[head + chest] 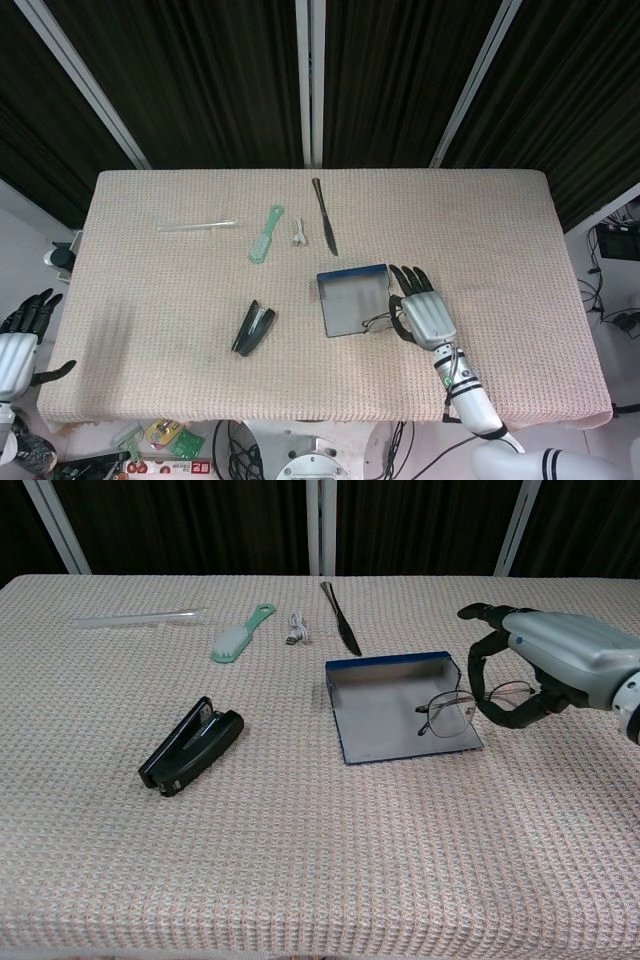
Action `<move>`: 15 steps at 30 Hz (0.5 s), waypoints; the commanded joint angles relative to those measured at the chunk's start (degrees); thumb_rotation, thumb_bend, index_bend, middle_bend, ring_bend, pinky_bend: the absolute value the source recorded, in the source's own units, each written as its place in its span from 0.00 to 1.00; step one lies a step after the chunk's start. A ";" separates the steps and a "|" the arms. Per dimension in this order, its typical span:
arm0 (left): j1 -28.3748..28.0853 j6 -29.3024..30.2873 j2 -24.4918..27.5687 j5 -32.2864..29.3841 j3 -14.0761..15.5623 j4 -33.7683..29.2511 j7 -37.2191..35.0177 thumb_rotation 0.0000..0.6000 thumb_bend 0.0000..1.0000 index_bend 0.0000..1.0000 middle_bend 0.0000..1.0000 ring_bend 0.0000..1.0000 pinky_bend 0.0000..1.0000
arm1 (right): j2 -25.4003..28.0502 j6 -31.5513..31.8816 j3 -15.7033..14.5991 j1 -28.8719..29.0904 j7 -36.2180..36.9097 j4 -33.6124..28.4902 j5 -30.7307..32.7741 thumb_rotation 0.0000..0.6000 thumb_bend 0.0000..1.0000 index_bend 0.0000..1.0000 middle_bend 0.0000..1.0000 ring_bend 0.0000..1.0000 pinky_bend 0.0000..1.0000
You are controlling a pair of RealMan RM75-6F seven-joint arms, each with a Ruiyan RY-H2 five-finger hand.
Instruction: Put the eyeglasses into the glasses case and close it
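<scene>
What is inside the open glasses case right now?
Nothing rests in the glasses case; its grey lining shows bare. The eyeglasses, held by the right hand, hang over its right edge. The strip of lining behind the lenses is partly obscured.

On the beige woven-cloth table (150,300), the open blue-rimmed grey glasses case (354,300) lies near the centre. The robot's silver right hand (422,312) sits at the case's 3 o'clock, dark fingers pointing toward 12, holding the thin wire-framed eyeglasses (378,322) over the case's lower right corner. A black stapler (254,328) lies at the case's 9 o'clock; a black knife (324,216), small white cable (298,236), mint-green brush (266,234) and clear plastic rod (198,226) lie toward 11 and 12. The left hand (20,352) hangs off the table's 9 o'clock edge.
</scene>
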 commanded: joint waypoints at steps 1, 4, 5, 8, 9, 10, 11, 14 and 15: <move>0.09 0.00 0.05 -0.09 0.01 0.17 -0.21 1.00 0.11 0.05 0.03 0.04 0.19 | -4.25 -1.24 2.55 2.85 -3.44 1.75 4.27 1.00 0.52 0.79 0.00 0.00 0.00; 0.28 0.03 0.16 -0.19 0.09 0.36 -0.42 1.00 0.11 0.05 0.03 0.04 0.19 | -7.15 -2.37 4.14 4.80 -4.78 3.69 7.68 1.00 0.52 0.79 0.00 0.00 0.00; 0.31 0.00 0.20 -0.23 0.11 0.42 -0.49 1.00 0.11 0.05 0.03 0.04 0.19 | -7.92 -2.67 4.50 5.38 -5.20 4.47 8.50 1.00 0.52 0.79 0.00 0.00 0.00; 0.41 0.01 0.25 -0.27 0.14 0.62 -0.71 1.00 0.11 0.05 0.03 0.04 0.19 | -10.33 -3.33 5.62 7.22 -6.20 7.24 10.70 1.00 0.52 0.79 0.00 0.00 0.00; 0.44 -0.01 0.26 -0.29 0.15 0.70 -0.82 1.00 0.11 0.05 0.03 0.04 0.19 | -11.15 -3.50 5.92 7.91 -6.60 8.31 11.28 1.00 0.52 0.79 0.00 0.00 0.00; 0.46 -0.02 0.26 -0.29 0.16 0.78 -0.90 1.00 0.11 0.05 0.03 0.04 0.19 | -11.75 -3.53 6.13 8.38 -6.88 9.10 11.67 1.00 0.52 0.79 0.00 0.00 0.00; 0.47 -0.03 0.25 -0.31 0.16 0.86 -0.96 1.00 0.11 0.05 0.03 0.04 0.19 | -12.38 -3.47 6.35 8.81 -7.11 9.93 12.02 1.00 0.52 0.79 0.00 0.00 0.00; 0.53 -0.01 0.28 -0.37 0.12 1.03 -1.19 1.00 0.11 0.05 0.03 0.04 0.19 | -14.31 -3.42 6.88 10.17 -7.91 13.00 13.13 1.00 0.52 0.79 0.00 0.00 0.00; 0.55 0.04 0.30 -0.37 0.09 1.03 -1.29 1.00 0.11 0.05 0.03 0.04 0.19 | -14.85 -3.41 7.07 10.54 -8.11 13.91 13.50 1.00 0.52 0.79 0.00 0.00 0.00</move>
